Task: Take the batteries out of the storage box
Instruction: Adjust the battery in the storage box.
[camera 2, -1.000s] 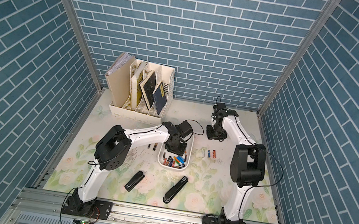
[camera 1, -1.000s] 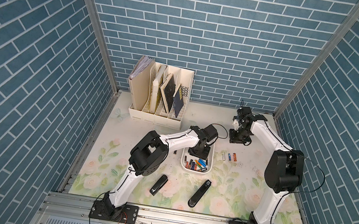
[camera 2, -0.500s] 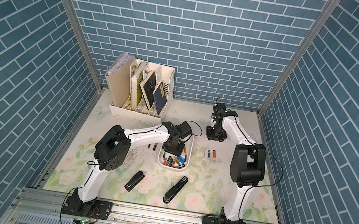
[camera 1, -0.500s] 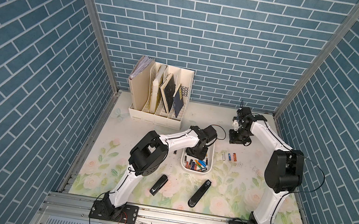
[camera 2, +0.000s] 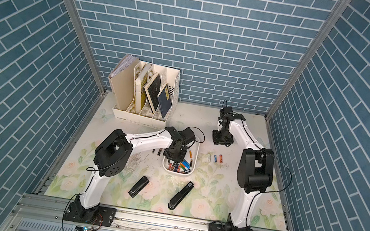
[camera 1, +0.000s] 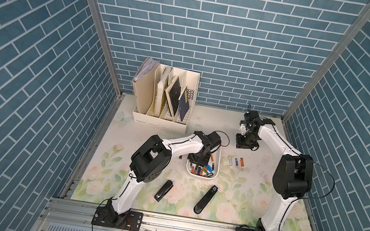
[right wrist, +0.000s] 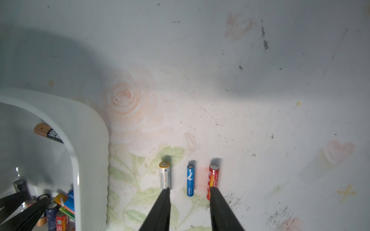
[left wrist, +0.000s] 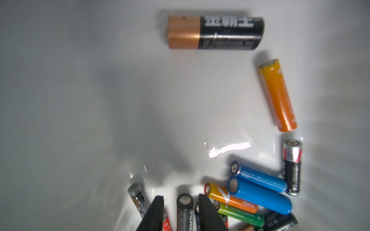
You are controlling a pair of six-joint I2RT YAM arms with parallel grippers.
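The left gripper is down inside the shallow white plastic storage box, jaws partly open either side of a black cylindrical battery with a sliver of gap, no grip yet. The heap of mixed-colour batteries beside it runs off the frame edge. The right gripper hangs open and empty outside the box, fingertips covering the ends of the outer two of three loose cells on the flowery tabletop beside the box. In both top views the left arm hides the box's far end.

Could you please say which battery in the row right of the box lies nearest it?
The white battery; the blue battery and red battery lie farther from the box.
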